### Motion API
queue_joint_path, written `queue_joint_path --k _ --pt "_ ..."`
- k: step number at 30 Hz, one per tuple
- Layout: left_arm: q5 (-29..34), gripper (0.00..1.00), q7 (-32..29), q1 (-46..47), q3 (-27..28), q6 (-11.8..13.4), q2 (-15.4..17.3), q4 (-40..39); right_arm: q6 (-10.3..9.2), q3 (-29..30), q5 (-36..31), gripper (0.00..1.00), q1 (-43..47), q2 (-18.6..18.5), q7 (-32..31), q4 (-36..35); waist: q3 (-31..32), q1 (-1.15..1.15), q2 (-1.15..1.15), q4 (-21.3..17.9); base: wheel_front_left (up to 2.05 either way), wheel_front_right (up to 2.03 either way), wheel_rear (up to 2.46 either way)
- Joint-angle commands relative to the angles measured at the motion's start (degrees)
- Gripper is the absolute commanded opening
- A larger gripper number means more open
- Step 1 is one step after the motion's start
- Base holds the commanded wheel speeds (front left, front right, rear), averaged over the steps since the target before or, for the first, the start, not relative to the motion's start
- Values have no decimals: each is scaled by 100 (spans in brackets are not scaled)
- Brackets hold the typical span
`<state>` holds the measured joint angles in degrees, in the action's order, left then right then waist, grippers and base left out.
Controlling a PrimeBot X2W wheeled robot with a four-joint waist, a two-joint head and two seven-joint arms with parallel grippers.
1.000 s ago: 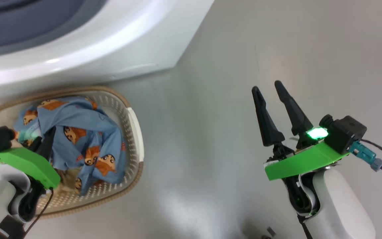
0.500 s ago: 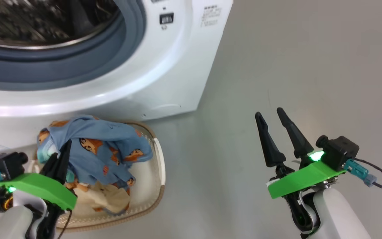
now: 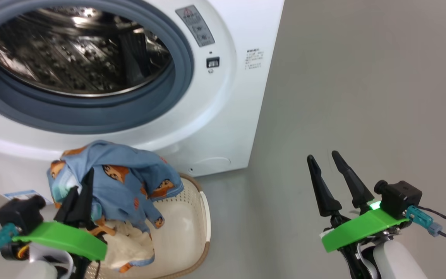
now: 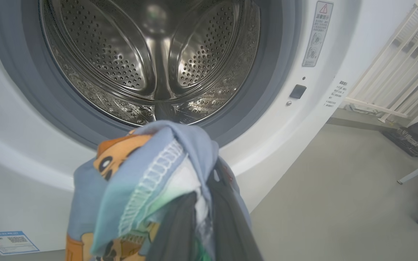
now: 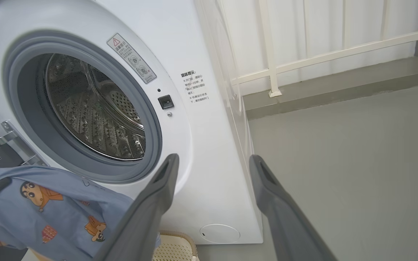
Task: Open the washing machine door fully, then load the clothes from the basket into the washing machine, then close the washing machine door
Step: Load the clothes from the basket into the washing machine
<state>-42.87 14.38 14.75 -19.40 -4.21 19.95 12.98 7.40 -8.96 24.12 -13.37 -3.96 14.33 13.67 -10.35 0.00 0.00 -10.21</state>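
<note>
Above the basket (image 3: 182, 223), my left tool (image 3: 81, 190) grips the clothes (image 3: 130, 178); I must raise them over the gasket (image 3: 161, 112) into the drum (image 3: 72, 58). Beside, my right tool (image 3: 323, 162) is open.

Plain grey floor (image 5: 357, 163) below and right of the right claw (image 5: 213, 158). Farther ahead, white railing (image 5: 339, 54) along a low grey kerb (image 5: 339, 90), pale wall (image 5: 303, 25) behind. Soft even light.

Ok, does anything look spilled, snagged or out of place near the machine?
Nothing stands out. The left gripper is shut on the clothes, which are bunched up in front of the washing machine opening. Their lower end hangs over the basket, not over the floor. The right gripper is open and well apart from them.
</note>
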Motion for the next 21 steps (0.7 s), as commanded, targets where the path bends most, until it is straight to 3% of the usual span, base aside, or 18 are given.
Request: queue_joint_path --k 1,13,21 --pt "179 0 62 -31 265 89 115 -286 9 -131 -1 100 61 -38 67 -119 304 0 0 106 0 0 0" --pt "830 0 62 -385 432 577 10 -1084 9 -102 116 100 255 -329 67 -157 674 0 0 194 0 0 0" --pt "882 0 62 -465 569 658 -27 -1234 9 -50 111 100 306 -407 67 -193 696 0 0 221 0 0 0"
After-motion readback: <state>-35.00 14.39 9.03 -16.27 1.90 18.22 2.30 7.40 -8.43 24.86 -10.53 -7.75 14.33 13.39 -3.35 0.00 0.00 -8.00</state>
